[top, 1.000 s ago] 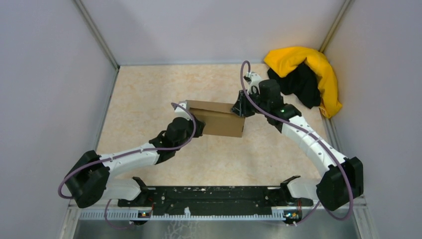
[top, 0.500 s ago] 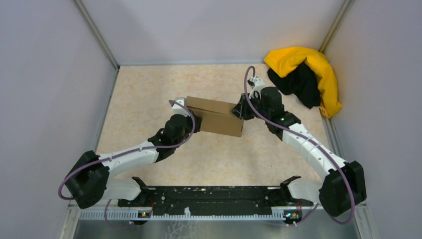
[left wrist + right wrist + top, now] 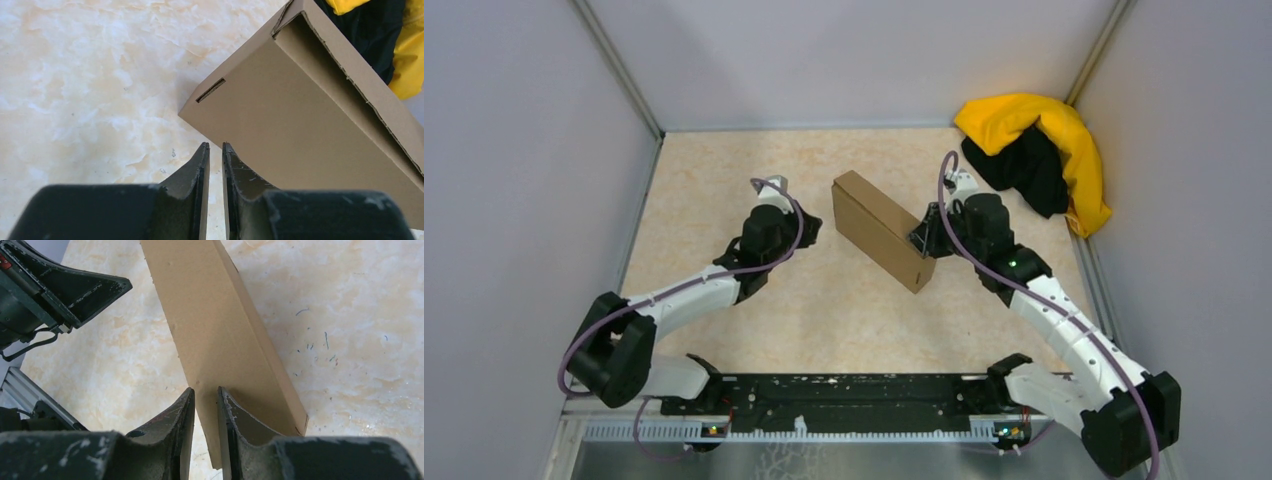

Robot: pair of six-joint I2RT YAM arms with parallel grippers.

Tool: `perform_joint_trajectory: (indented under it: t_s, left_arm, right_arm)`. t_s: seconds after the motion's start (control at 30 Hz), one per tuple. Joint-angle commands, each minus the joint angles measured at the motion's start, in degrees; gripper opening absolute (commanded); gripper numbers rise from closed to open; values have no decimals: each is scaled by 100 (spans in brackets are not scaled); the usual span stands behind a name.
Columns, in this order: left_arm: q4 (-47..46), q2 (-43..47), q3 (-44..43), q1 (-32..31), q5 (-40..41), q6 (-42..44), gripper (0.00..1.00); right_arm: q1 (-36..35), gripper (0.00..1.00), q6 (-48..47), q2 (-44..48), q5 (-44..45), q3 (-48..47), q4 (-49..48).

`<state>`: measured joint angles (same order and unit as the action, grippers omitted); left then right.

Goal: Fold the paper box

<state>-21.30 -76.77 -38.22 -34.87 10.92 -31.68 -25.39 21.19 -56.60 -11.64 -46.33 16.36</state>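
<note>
The paper box (image 3: pixel 879 225) is a slightly open brown cardboard box standing on its long narrow side, slantwise across the middle of the table, one end toward the back. My right gripper (image 3: pixel 921 243) is at its near right end. In the right wrist view the right gripper (image 3: pixel 205 390) is shut on the box (image 3: pixel 215 325), with a cardboard edge running down between its fingers. My left gripper (image 3: pixel 812 225) sits left of the box with table showing between them. In its own view the left gripper (image 3: pixel 215 145) is open by a narrow slit with nothing inside. The box (image 3: pixel 300 115) lies just ahead and to its right.
A yellow-and-black cloth heap (image 3: pixel 1034 150) fills the back right corner, just behind the right arm. Grey walls close in the table on the left, back and right. The left gripper's fingers (image 3: pixel 65 290) show at the top left of the right wrist view.
The left gripper let go of the box's left end and drew back to the left. The right gripper swung the box from standing crosswise to slanting, its near end now closer to the arms.
</note>
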Motion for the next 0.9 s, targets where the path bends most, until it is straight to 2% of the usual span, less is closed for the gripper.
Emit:
perform_joint_trajectory:
  t_s: [0.0,0.23,0.37,0.6,0.87]
  left_arm:
    - [-14,-59,-192,17,-295,30,21]
    - [-85,-183,-267,29,-366,7,22]
    - [-180,-398,-360,35,-389,12,22]
    - [-415,-816,-631,208,-541,27,22]
    - [-604,-1234,-1054,392,-739,-34,22]
  right_arm:
    - [-34,24,-107,-51,-3,-176,1064]
    - [-28,25,-310,-703,-511,-1574,1070]
    - [-28,25,-439,-1470,-762,-2218,912]
    - [-32,24,-643,-2753,-1071,-3130,393]
    - [-90,21,-841,-3640,-1187,-4139,213]
